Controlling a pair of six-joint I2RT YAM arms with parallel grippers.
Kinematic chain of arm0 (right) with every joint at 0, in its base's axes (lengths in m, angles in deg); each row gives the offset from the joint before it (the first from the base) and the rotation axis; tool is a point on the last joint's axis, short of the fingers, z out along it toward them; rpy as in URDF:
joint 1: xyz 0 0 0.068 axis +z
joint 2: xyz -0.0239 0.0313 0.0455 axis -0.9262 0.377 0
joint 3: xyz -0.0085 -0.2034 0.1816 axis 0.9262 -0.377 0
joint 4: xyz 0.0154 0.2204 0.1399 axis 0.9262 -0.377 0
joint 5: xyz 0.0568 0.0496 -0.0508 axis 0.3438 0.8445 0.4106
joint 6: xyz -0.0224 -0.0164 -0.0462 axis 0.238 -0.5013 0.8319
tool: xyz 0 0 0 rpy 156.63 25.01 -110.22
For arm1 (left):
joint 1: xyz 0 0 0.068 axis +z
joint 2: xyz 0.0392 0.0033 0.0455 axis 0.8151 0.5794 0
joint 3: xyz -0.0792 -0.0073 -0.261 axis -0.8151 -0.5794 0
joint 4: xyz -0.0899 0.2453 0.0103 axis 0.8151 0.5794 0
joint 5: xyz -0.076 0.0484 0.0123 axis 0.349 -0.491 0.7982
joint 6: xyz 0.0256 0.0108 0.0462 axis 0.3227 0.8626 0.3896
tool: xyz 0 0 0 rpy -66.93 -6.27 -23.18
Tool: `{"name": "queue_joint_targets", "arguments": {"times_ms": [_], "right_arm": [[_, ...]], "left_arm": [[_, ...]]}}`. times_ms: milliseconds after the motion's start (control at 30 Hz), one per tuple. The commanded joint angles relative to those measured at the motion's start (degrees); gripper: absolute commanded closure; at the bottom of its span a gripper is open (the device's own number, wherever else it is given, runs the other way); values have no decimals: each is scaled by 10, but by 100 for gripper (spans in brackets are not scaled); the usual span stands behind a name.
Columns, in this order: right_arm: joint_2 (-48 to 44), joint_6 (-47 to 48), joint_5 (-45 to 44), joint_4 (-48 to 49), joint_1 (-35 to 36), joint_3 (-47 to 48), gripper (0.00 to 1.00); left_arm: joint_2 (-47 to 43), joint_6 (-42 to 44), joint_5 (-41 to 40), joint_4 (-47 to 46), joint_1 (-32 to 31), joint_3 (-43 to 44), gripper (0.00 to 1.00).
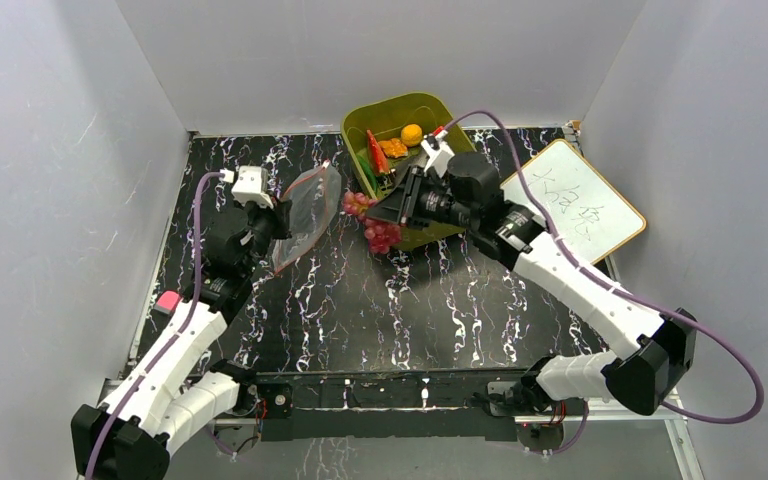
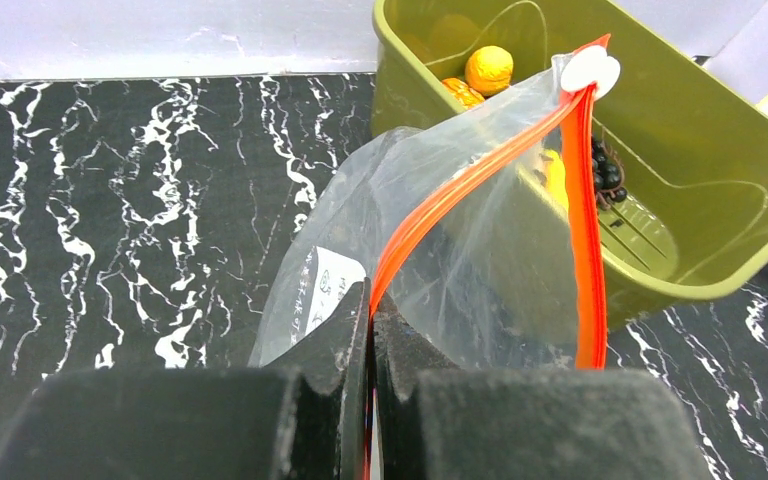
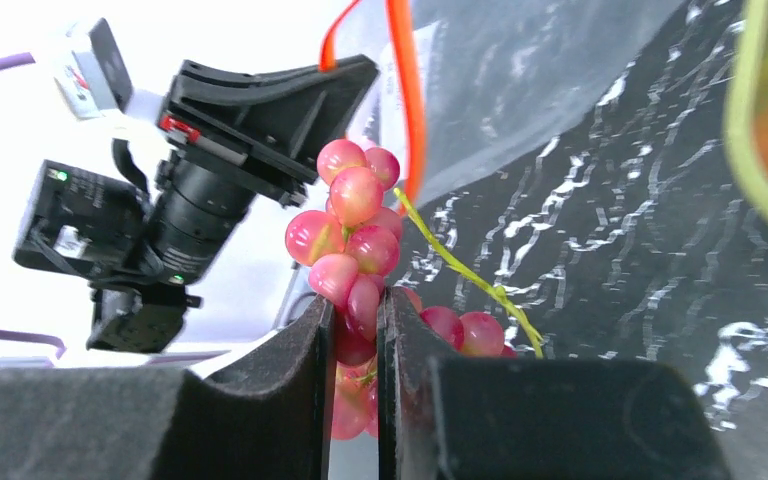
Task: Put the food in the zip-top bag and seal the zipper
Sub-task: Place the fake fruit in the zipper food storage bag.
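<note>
My left gripper [image 1: 278, 216] [image 2: 370, 300] is shut on the red-orange zipper [image 2: 460, 185] of the clear zip-top bag [image 1: 307, 212], holding it up with the mouth gaping toward the right. My right gripper [image 1: 388, 218] [image 3: 357, 308] is shut on the pink-red grape bunch [image 1: 360, 205] [image 3: 352, 225], which hangs just right of the bag's mouth [image 3: 406, 95]. More food lies in the olive-green basket [image 1: 358, 118]: an orange [image 1: 411, 134] [image 2: 488, 68], a red chili [image 1: 374, 151] and orange bits [image 1: 393, 148].
The basket [image 2: 720, 170] stands at the back centre, right behind the right gripper. A white board with writing [image 1: 575, 200] lies at the back right. Grey walls close in the black marbled table [image 1: 360, 310] on three sides.
</note>
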Motion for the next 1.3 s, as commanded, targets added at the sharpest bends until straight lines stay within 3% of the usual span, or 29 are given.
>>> {"name": "queue_joint_targets", "arguments": {"times_ms": [0, 200, 333, 533, 867, 1267], "right_arm": [[-2, -142, -53, 166, 79, -16, 100], [56, -221, -70, 216, 122, -8, 100], [97, -226, -82, 182, 128, 30, 100], [115, -251, -194, 149, 131, 38, 100], [175, -303, -270, 54, 131, 103, 100], [223, -413, -273, 80, 140, 118, 95]], "left_arm": [[-30, -31, 44, -1, 2, -12, 100], [-66, -51, 59, 8, 2, -29, 100], [-68, -47, 77, 14, 2, -25, 100], [-99, -70, 106, 26, 2, -25, 100], [-137, -61, 199, -3, 1, -57, 100], [-114, -66, 234, -14, 3, -68, 100]]}}
